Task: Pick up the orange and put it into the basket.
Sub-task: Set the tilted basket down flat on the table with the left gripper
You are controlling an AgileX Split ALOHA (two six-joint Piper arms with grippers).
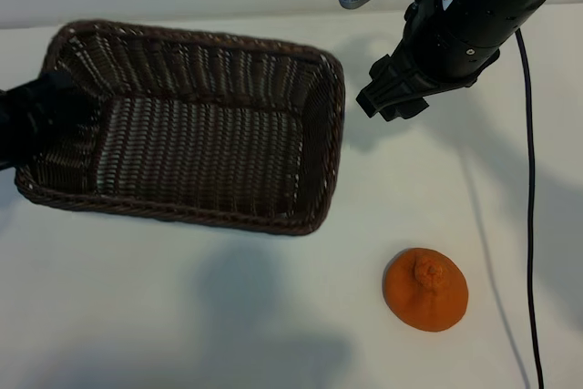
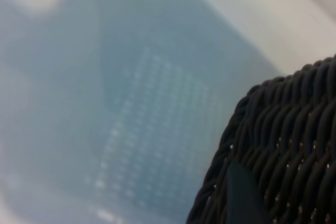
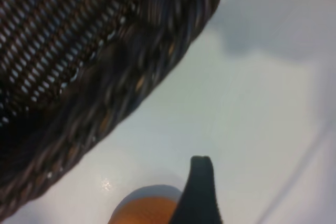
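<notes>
- The orange [image 1: 425, 289] sits on the white table [image 1: 182, 316] in the lower right of the exterior view, bumpy knob up, with nothing touching it.
- The basket [image 1: 310, 79] fills the upper left and centre of that view; the orange lies well apart from its lower right corner.
- The right gripper [image 1: 393, 96] hangs in the upper right of the exterior view, just beside the basket's right rim and above the table. Its fingers are spread wide with nothing between them.
- In the right wrist view one dark fingertip [image 3: 202, 171] shows at the bottom edge, in front of the orange [image 3: 142, 211]; the basket wall [image 3: 131, 77] fills the upper left.
- The left gripper [image 1: 36, 120] is a dark blur at the left edge of the exterior view, over the basket's left rim. Its fingers stand partly apart; whether they grip the rim I cannot tell.
- The left wrist view shows the woven rim [image 2: 283, 145] close up at lower right.
- A black cable [image 1: 530, 179] runs down the right side of the table.
</notes>
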